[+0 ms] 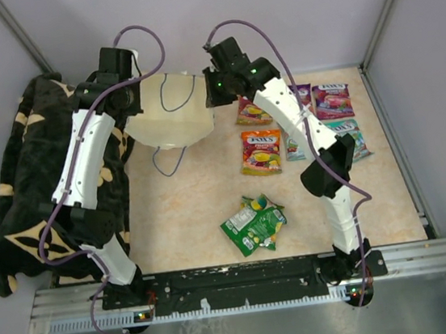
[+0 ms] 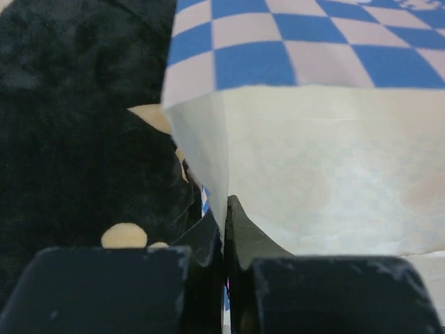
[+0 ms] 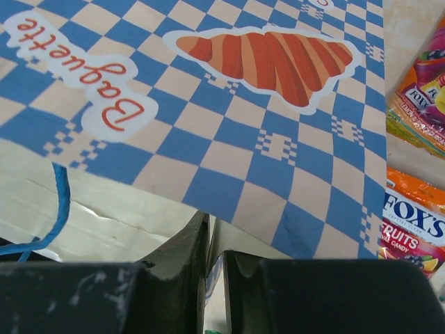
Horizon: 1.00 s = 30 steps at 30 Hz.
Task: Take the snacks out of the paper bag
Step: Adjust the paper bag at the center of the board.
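The cream paper bag (image 1: pixel 169 112) with a blue-white checkered band is held up at the back of the table, its mouth facing up. My left gripper (image 1: pixel 129 97) is shut on its left wall, seen close in the left wrist view (image 2: pixel 226 209) on the bag's folded corner (image 2: pixel 313 174). My right gripper (image 1: pixel 212 95) is shut on the right wall (image 3: pixel 214 229), with the checkered side (image 3: pixel 208 104) just above it. Snacks lie on the table: a green pile (image 1: pixel 253 223), orange packets (image 1: pixel 261 151), purple packets (image 1: pixel 332 100) and a teal one (image 1: pixel 349 137). The bag's inside is plain cream.
A black floral blanket (image 1: pixel 29 182) is heaped on the left, under the left arm, and shows dark in the left wrist view (image 2: pixel 69 139). A blue string handle (image 3: pixel 61 202) hangs from the bag. Orange packets (image 3: pixel 414 223) lie just right of the bag. Grey walls enclose the table.
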Available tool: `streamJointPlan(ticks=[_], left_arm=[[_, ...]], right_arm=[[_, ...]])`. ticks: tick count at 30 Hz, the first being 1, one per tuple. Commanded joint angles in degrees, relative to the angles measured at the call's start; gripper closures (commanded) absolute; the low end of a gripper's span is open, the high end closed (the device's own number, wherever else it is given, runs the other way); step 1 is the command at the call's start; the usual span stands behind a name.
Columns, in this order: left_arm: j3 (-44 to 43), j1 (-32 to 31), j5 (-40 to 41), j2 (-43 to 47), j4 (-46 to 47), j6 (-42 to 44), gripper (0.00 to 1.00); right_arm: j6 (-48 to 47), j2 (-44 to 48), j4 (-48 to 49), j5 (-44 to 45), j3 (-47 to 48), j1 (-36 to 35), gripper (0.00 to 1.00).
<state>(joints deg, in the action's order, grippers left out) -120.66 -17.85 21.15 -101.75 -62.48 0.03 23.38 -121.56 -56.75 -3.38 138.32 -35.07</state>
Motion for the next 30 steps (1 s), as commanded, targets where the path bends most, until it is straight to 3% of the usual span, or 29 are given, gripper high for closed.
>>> streamJointPlan(ticks=[1,3,5,6,7,8,9,11,13,17,23,24,27,30], left_arm=[[0.46,0.00,-2.49,1.77,-0.93,0.84,0.96],[-0.28,0.01,-2.61,0.34,-0.49,1.65,0.95],[-3.92,0.13,-1.82,-2.78,-0.07,3.42,0.85],[-7.99,0.37,-0.27,-5.45,-0.01,4.54,0.65],[-13.84,0.67,2.11,-8.59,0.36,5.72,0.34],[-20.33,1.35,6.90,-11.79,2.77,6.59,0.09],[-23.64,2.23,9.82,-13.48,7.24,6.23,0.01],[-17.98,3.21,13.25,-11.33,17.99,5.70,0.00],[-3.23,3.34,11.01,-3.32,29.67,4.84,0.00],[23.78,3.28,4.05,18.18,45.24,-0.58,0.00],[61.51,2.96,-14.44,49.30,66.04,-12.89,0.00],[67.04,2.87,-15.67,53.75,68.65,-14.33,0.00],[79.04,2.66,-9.61,66.19,70.62,-17.66,0.00],[84.60,2.64,-2.64,74.01,66.68,-20.50,0.00]], right_arm=[[-1.93,4.30,1.51,-2.38,1.17,0.70,0.85],[-1.86,2.62,1.60,-3.61,3.45,1.79,0.85],[-1.14,-0.56,1.61,-6.16,8.41,3.78,0.78],[-0.58,-2.83,2.74,-8.01,11.16,5.63,0.59],[-0.19,-3.86,4.36,-9.19,13.05,7.10,0.18],[-0.05,-4.16,7.05,-9.80,13.58,8.41,0.03],[0.11,-3.68,9.47,-9.63,12.80,9.34,0.01],[0.20,0.28,14.60,-9.40,6.14,10.09,0.01],[-0.37,7.94,22.46,-9.35,-7.40,9.48,0.01],[-1.67,26.82,41.31,-5.74,-38.46,7.21,0.01],[-6.09,47.28,57.88,-3.31,-67.28,1.50,0.01],[-6.05,49.22,59.73,-3.37,-71.16,0.94,0.01],[-3.46,53.87,67.17,-4.57,-82.29,0.02,0.01],[-0.22,56.38,73.83,-5.28,-89.87,-0.30,0.01]])
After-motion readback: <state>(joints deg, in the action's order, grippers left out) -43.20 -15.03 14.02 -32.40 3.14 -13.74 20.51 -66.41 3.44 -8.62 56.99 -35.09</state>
